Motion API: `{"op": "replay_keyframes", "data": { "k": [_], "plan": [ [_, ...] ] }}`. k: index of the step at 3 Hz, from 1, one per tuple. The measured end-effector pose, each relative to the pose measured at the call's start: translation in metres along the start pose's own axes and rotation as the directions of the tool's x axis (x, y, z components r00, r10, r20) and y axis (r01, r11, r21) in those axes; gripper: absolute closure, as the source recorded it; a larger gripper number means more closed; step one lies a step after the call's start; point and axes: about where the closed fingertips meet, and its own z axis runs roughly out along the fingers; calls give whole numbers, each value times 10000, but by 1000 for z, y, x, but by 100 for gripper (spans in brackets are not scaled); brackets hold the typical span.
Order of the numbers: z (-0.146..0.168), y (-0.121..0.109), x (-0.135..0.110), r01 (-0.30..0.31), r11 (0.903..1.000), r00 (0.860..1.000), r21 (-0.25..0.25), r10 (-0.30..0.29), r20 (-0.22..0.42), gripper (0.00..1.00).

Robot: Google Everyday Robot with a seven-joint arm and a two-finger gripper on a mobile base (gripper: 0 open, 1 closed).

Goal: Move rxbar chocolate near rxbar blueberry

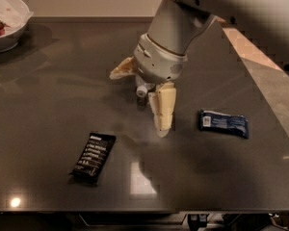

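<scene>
The rxbar chocolate, a black wrapper with rows of white text, lies flat on the dark table at the front left. The rxbar blueberry, a dark blue wrapper with a white label patch at its left end, lies at the right. My gripper hangs over the middle of the table between the two bars, touching neither. It is open and empty. One cream finger points down and the other sticks out to the left.
A clear plastic bottle lies behind the gripper, with only its white cap showing. A white bowl with red food stands at the far left corner. The table's right edge runs just past the blue bar.
</scene>
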Motion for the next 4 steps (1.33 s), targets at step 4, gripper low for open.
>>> {"op": "replay_keyframes", "data": {
  "k": [4],
  "plan": [
    [87,-6,-72,3335,9203,9400,-2045,-3411,-23,0]
  ]
}}
